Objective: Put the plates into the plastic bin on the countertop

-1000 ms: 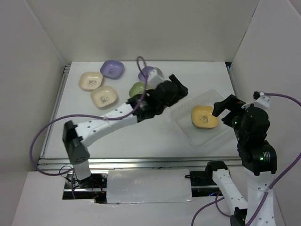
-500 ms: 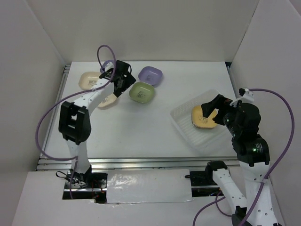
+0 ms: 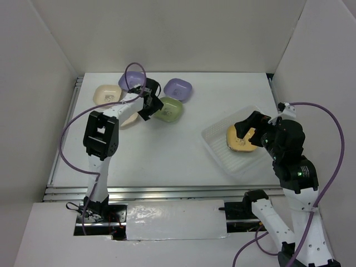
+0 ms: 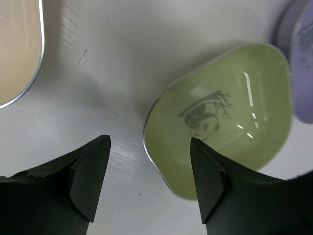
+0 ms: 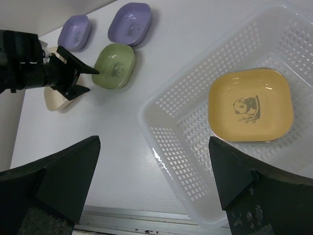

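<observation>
A green plate point(image 4: 230, 117) lies on the white countertop point(image 3: 167, 161) at the far left. My left gripper point(image 4: 149, 149) is open astride its near rim, one finger over the plate's inside and the other over bare table. In the top view the left gripper point(image 3: 152, 105) is at the green plate's point(image 3: 170, 110) left edge. The clear plastic bin point(image 5: 166, 147) holds a yellow plate point(image 5: 250, 105). Above the bin hangs my right gripper point(image 5: 154, 164), open and holding nothing. In the top view the right gripper point(image 3: 245, 131) hangs over the bin point(image 3: 216, 146).
Two purple plates point(image 5: 129, 17) point(image 5: 74, 32) lie beyond the green one. A cream plate point(image 3: 105, 94) sits far left, and another point(image 5: 53, 100) is partly hidden under the left arm. White walls enclose the table; a metal rail point(image 3: 139, 192) runs along its near edge.
The left arm swung from beside the bin to the far-left plates and settled at the green plate, its jaws narrowing a little. The right gripper shifted slightly over the bin.
</observation>
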{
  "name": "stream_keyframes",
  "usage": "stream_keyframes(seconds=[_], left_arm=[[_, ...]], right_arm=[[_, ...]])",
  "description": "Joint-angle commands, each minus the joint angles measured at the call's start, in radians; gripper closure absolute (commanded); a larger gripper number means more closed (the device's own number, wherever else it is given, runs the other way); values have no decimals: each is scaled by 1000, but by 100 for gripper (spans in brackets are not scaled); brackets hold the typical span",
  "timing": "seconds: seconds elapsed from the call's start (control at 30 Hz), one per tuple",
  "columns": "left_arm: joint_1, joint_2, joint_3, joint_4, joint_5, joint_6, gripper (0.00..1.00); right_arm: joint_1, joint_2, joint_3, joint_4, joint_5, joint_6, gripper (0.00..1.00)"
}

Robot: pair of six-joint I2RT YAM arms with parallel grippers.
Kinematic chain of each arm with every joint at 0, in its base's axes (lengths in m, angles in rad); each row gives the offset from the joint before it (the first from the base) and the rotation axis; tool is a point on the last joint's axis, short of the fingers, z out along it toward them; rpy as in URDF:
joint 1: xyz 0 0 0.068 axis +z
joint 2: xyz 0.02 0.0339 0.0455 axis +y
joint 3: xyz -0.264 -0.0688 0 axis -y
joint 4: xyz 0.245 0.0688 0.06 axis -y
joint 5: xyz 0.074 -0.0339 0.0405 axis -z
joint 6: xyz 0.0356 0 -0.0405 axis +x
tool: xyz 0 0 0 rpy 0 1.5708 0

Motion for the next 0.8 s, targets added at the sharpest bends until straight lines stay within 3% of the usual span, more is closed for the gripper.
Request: stream_keyframes(seconds=[0.0, 0.17, 0.27, 0.3, 0.33, 0.4, 0.5, 0.53, 0.63, 0.77], left_arm=[[11, 72, 33, 14, 36, 7, 22], [16, 86, -11, 62, 54, 5, 37], [26, 91, -25, 69, 74, 11, 72], [28, 83, -31, 66, 74, 11, 93], [32, 45, -66, 69, 69, 14, 100], [29, -30, -123, 80, 53, 31, 100], [-6, -275, -331, 166, 19, 92, 100], [-41, -410, -366, 201, 13, 117, 100], [-151, -581, -403, 305, -7, 264, 100], [-268, -536, -259, 329, 143, 470, 100]], right_arm=[[14, 4, 29, 39, 12, -14, 0], [16, 3, 29, 47, 35, -12, 0], [17, 1, 27, 47, 38, -11, 0], [20, 3, 30, 45, 38, -11, 0], [22, -2, 35, 42, 41, -12, 0], [27, -2, 35, 39, 51, -12, 0], [28, -10, 39, 37, 64, -14, 0], [28, -10, 44, 36, 67, -15, 0], [28, -14, 59, 22, 74, -14, 0], [28, -39, 91, -13, 100, -3, 0]])
